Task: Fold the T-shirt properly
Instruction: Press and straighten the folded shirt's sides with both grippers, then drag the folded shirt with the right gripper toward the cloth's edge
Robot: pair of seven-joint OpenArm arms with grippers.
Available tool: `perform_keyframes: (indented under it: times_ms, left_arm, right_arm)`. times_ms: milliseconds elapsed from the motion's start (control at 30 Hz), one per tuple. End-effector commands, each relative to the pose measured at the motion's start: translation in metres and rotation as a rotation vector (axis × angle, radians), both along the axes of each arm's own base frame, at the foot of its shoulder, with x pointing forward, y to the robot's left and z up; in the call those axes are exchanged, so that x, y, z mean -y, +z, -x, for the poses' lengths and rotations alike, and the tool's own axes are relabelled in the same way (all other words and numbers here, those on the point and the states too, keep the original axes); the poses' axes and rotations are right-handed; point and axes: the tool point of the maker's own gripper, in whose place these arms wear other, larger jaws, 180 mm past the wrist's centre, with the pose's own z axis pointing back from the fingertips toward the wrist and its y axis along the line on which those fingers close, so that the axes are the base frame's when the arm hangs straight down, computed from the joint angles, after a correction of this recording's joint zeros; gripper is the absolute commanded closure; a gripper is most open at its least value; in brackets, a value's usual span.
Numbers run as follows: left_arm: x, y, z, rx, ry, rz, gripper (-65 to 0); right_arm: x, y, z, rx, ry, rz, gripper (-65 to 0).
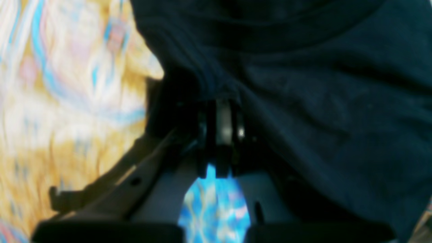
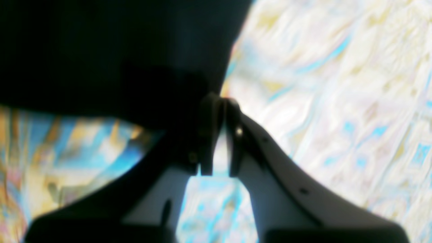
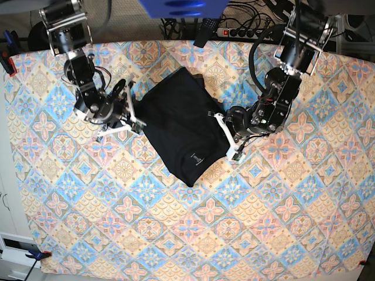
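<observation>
The black T-shirt (image 3: pixel 179 126) lies tilted on the patterned cloth, folded into a rough rectangle, with a tiny pale logo (image 3: pixel 196 158) near its lower edge. My left gripper (image 3: pixel 223 132) is at the shirt's right edge. In the left wrist view it (image 1: pixel 222 103) is shut on a bunch of the black fabric (image 1: pixel 320 101). My right gripper (image 3: pixel 139 120) is at the shirt's left edge. In the right wrist view its jaws (image 2: pixel 221 101) are closed at the edge of the black fabric (image 2: pixel 118 50), which is lifted off the cloth.
The patterned tablecloth (image 3: pixel 193 234) covers the whole table. Clamps hold it at the left edge (image 3: pixel 6 61) and the bottom left corner (image 3: pixel 35 254). Cables and a power strip (image 3: pixel 234 30) lie beyond the left edge. A blue object (image 3: pixel 181 7) hangs at the top.
</observation>
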Motion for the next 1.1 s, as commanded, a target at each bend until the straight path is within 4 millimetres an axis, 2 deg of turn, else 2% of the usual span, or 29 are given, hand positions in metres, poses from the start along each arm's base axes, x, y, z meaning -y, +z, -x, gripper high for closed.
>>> perform_keyframes:
  times_ms: [0,67,133,200,267,400,500,567,700,800,900,1000,1067]
  left_arm:
    - [0.014,0.006,-0.016,0.047,-0.017,0.002,-1.9]
    - [0.024,0.003,-0.030,0.082,-0.031,-0.016,-1.9]
    - [0.043,0.005,-0.043,0.116,-0.049,-0.010,-1.9]
    - [0.054,0.008,-0.054,0.141,-0.057,-0.014,-1.9]
    - [0.066,0.013,-0.063,0.167,-0.066,-0.015,-1.9]
    - [0.089,0.036,-0.084,0.253,-0.088,0.004,-1.9]
    - [0.093,0.052,-0.097,0.289,-0.087,0.012,-1.9]
    - [0.071,0.066,-0.109,0.328,-0.037,0.002,-1.9]
    - [-0.003,0.084,-0.111,0.361,0.150,-0.020,-1.9]
    - [-0.057,0.089,-0.089,0.362,0.269,-0.031,-1.9]
    - [-0.100,0.088,-0.058,0.356,0.357,-0.057,-1.9]
    - [-0.122,0.083,-0.019,0.345,0.408,-0.073,-1.9]
    - [-0.130,0.083,0.005,0.337,0.428,-0.084,-1.9]
  right_arm:
    - [0.008,0.014,-0.008,0.046,-0.005,-0.001,-6.4]
    - [0.017,0.022,-0.001,0.068,-0.035,-0.006,-6.4]
    - [0.025,0.034,0.003,0.101,-0.065,-0.009,-6.4]
    - [0.027,0.046,0.006,0.138,-0.074,-0.014,-6.4]
    - [0.024,0.058,0.009,0.170,-0.070,-0.022,-6.4]
    - [0.015,0.080,0.017,0.225,-0.047,-0.036,-6.4]
    - [0.000,0.089,0.021,0.246,-0.032,-0.068,-6.4]
    - [-0.021,0.091,0.022,0.249,-0.026,-0.115,-6.4]
    - [-0.065,0.091,0.029,0.234,0.033,-0.195,-6.4]
    - [-0.105,0.104,0.021,0.261,0.090,-0.268,-6.4]
    - [-0.139,0.117,0.015,0.284,0.114,-0.343,-6.4]
    - [-0.169,0.132,0.010,0.304,0.130,-0.414,-6.3]
    - [-0.188,0.143,-0.003,0.323,0.131,-0.460,-6.3]
